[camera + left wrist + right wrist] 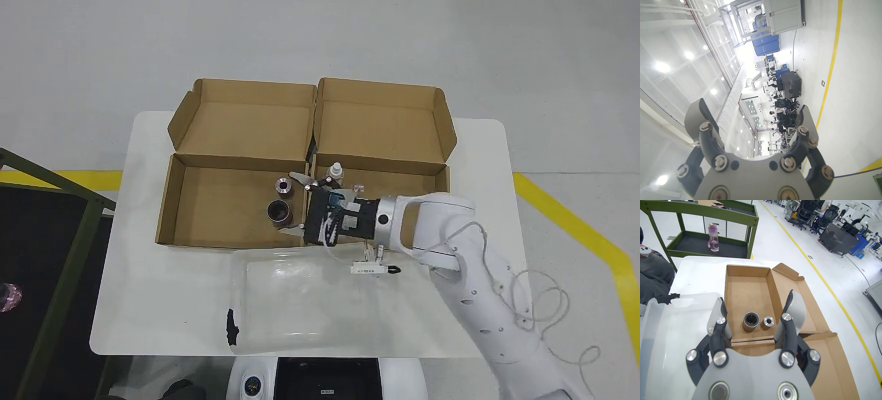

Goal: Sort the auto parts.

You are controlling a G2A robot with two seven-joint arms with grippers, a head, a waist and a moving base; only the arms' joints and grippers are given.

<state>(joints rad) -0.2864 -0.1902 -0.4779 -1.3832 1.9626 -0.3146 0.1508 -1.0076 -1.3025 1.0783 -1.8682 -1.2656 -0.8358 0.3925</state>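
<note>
Two open cardboard boxes stand side by side, the left box (215,210) and the right box (400,185). Two metal cylinders stand in the left box near its right wall: a larger sleeve (277,211) (751,321) and a smaller bushing (284,185) (768,322). My right gripper (296,204) (756,300) hangs open high above the wall shared by the boxes, pointing at the cylinders, holding nothing. A small white-capped part (339,170) sits in the right box. My left gripper (753,109) is open and empty, pointing up into the room.
A clear plastic bin (270,300) (662,321) lies at the table's front edge, with black tape (232,328) on its rim. A green cart (715,217) with a pink bottle (713,237) stands beyond the table.
</note>
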